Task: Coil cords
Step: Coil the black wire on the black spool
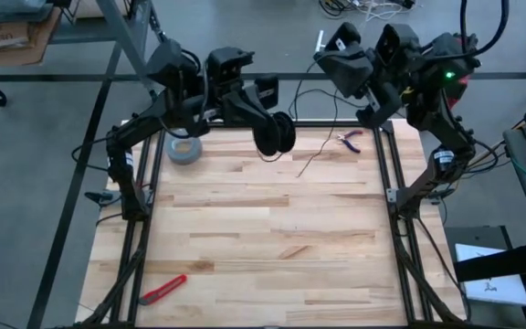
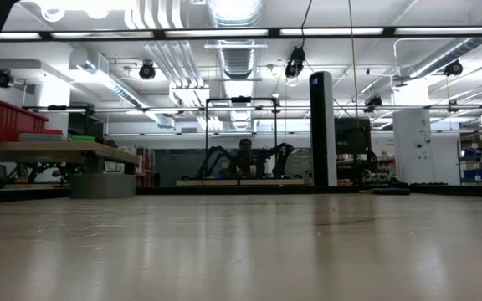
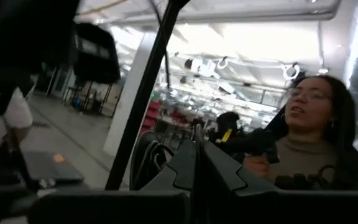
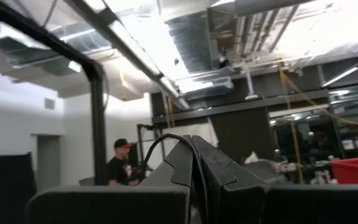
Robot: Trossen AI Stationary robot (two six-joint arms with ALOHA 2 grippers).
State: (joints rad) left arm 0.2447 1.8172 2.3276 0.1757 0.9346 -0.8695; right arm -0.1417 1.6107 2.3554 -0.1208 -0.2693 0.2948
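Across the high view lies one wooden table (image 1: 245, 238), with two dark arms standing at its left and right sides.

The left gripper (image 3: 194, 163) hangs over that far edge near the middle. Its fingers are pressed flat together, and I cannot tell whether anything is pinched between them. The right gripper (image 4: 194, 158) is raised beyond the far right corner, off the wood. Its fingers are likewise closed tight, and a thin black line arcs out from their tips.

One black round reel (image 1: 277, 135) sits at the end of the left arm, just over the table's far edge. In the left wrist view, dark loops show just beside the fingers.

One cord (image 1: 310, 157), very thin and black, runs from the reel. It arches toward the right arm, then its long axis slants back down across the far right part of the table. Its loose end points toward the table's middle.

One grey tape roll (image 1: 183, 149) lies flat below the left arm, and one pair of purple-handled pliers (image 1: 349, 139) lies near the right arm. One red-handled cutter (image 1: 163, 289) lies at the near left corner, well apart from the rest.

One person (image 3: 312, 143) shows beyond the left gripper.
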